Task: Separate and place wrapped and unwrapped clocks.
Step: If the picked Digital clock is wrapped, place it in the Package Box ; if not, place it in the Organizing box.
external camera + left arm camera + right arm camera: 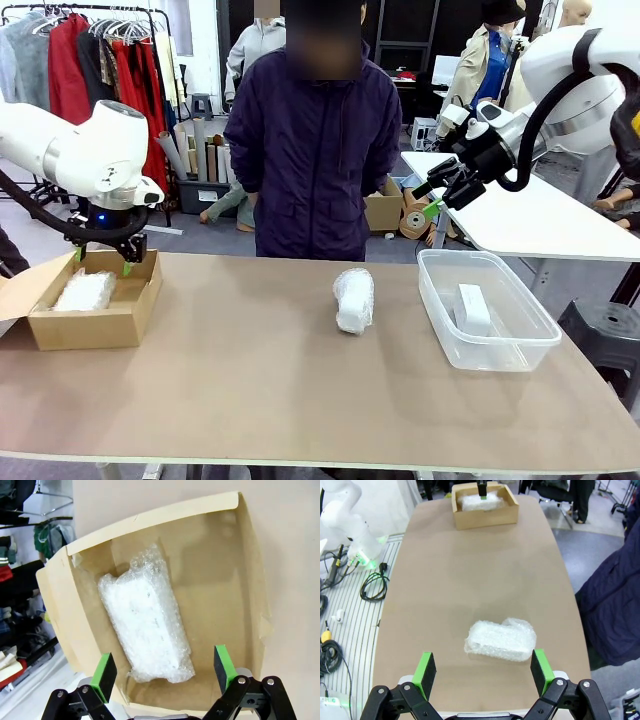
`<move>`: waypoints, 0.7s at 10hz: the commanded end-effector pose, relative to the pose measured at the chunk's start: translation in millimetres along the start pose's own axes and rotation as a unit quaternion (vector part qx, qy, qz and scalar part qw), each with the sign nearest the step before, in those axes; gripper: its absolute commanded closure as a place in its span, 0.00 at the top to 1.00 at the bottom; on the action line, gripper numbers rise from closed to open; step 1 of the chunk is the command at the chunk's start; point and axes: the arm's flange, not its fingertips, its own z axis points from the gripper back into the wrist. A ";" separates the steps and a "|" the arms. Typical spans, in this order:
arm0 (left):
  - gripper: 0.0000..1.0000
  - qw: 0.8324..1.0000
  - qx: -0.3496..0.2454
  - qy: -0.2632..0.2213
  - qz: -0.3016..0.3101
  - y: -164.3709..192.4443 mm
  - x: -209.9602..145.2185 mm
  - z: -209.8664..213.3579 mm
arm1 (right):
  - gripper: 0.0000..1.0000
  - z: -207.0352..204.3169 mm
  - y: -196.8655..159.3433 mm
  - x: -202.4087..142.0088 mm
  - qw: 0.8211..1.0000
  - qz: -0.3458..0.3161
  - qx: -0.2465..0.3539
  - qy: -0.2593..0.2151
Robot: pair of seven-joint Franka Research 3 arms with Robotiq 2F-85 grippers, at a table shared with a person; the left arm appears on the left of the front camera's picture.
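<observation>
One wrapped clock [353, 299] lies centrally, far from table [250, 400] edges.

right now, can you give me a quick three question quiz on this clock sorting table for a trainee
1. True or false: the left arm's jaws are shut on the bubble-wrapped clock in the cardboard box.
2. Where does the unwrapped clock lie? A: cardboard box; B: clear plastic tub; C: the floor.
3. What lies on the table between box and tub?

Key: 1 false, the jaws stand open above it; 2 B; 3 a second bubble-wrapped clock.
</observation>
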 end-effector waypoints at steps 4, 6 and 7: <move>1.00 1.000 0.007 -0.003 -0.004 1.4 0.5 0.3 | 1.00 1.1 1.7 1.6 1.000 0.002 -0.001 0.003; 1.00 1.000 0.007 -0.003 -0.004 1.4 0.5 0.3 | 1.00 1.1 1.7 1.6 1.000 0.002 -0.001 0.003; 1.00 1.000 0.007 -0.003 -0.004 1.4 0.5 0.3 | 1.00 1.1 1.7 1.6 1.000 0.002 -0.001 0.003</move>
